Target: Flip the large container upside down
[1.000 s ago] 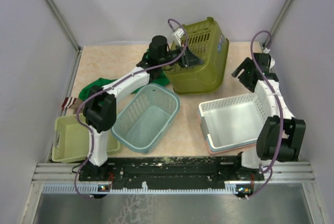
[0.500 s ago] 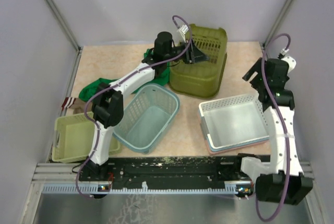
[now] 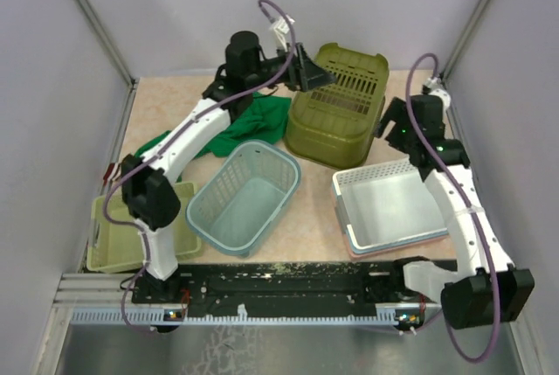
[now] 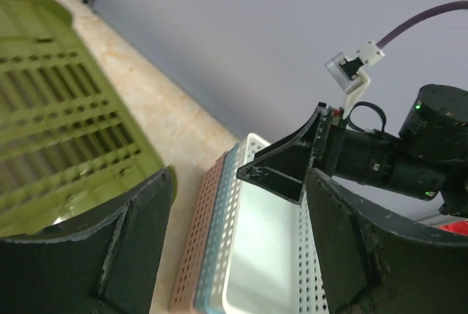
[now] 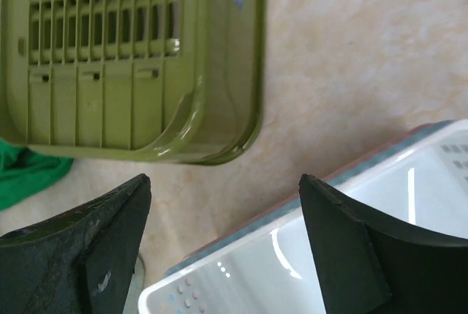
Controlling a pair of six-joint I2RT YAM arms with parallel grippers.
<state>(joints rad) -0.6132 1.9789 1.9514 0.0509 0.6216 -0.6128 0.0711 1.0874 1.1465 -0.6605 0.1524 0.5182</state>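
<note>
Holding left jaws spread and empty, raised just off the 10 o'clock edge of the large container (image 3: 336, 117). Holding right jaws spread too, gripping nothing, near its 4 o'clock corner above the beige speckled counter (image 3: 314, 209), beside a white tray (image 3: 393, 209). Sits bottom-up at the counter's 1 o'clock, slotted base skyward. Closed in by grey walls. Reaches long with the left arm (image 3: 188, 130); bends the right arm (image 3: 454, 191) upright.

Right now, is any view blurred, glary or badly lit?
Top external: evenly lit and sharp, with no glare on the olive-green tub. Left wrist: its own fingers are dark and soft-edged up close. Right wrist: bright glare streaks on the white perforated tray.
</note>
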